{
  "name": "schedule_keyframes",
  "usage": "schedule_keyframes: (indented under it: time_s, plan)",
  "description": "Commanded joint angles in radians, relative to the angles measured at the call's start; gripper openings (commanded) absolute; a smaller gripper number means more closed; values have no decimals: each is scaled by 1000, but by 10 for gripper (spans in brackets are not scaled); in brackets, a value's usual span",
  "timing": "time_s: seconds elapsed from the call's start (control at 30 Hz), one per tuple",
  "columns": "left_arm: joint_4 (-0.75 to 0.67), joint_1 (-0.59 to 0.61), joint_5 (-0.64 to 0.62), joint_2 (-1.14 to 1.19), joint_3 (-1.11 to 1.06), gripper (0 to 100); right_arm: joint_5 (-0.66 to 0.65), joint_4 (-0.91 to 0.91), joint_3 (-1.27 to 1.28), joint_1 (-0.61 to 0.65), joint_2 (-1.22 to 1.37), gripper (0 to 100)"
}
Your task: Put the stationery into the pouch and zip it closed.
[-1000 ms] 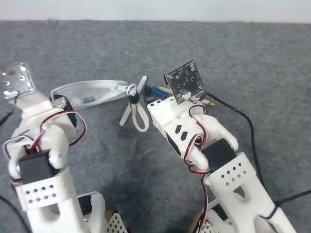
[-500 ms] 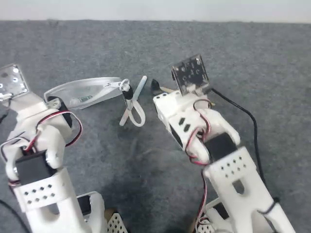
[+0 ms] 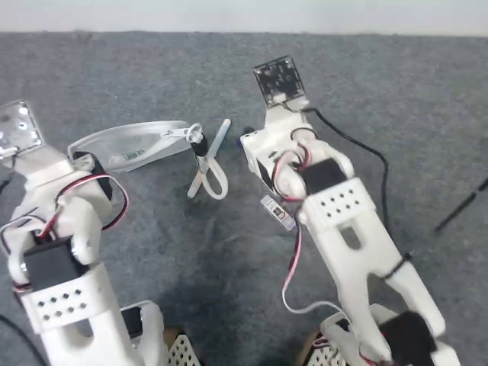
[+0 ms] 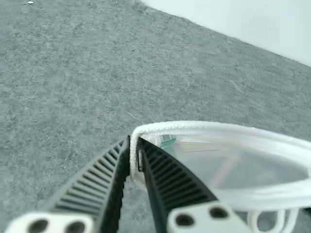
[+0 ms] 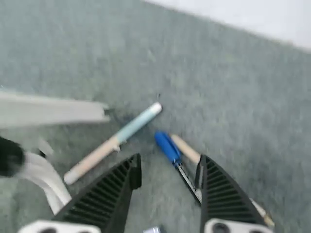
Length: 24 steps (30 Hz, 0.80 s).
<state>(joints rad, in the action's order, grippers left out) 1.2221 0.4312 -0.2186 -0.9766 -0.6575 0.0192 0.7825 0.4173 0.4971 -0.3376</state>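
The clear pouch [image 3: 133, 145] with a white zip edge lies at the left, and my left gripper [image 3: 82, 158] is shut on its near end. In the left wrist view the black fingers [image 4: 160, 170] pinch the white rim of the pouch [image 4: 223, 167]. A zip pull [image 3: 200, 142] and a white loop strap [image 3: 216, 179] hang at the pouch's right end. A pale blue and beige pen [image 3: 212, 156] lies beside them. My right gripper [image 5: 167, 170] is open above a blue pen [image 5: 167, 145] and a wooden pencil [image 5: 185, 148], with the pale pen [image 5: 119, 136] to one side.
Grey carpet covers the table. A black cable [image 3: 358, 149] runs from the right arm across the right side. The arm bases [image 3: 152, 335] stand at the near edge. A white wall borders the far side.
My left gripper drew the pouch a little to the left. My right arm pulled away from the zip pull, then swung its wrist, which now points down over the pens.
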Motion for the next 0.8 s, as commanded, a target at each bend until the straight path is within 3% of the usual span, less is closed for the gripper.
schedule_keyframes:
  time_s: [0.0,0.33,0.53,0.77]
  plan:
    - [-15,32,5,15,-4,11,8,77,-157,-25,76,173]
    - [-14,34,5,15,-4,11,8,93,-264,-50,277,173]
    - [-12,34,6,15,-4,11,-101,93,-284,-50,363,174]
    - [-12,34,8,15,-4,11,-114,85,-284,-50,400,174]
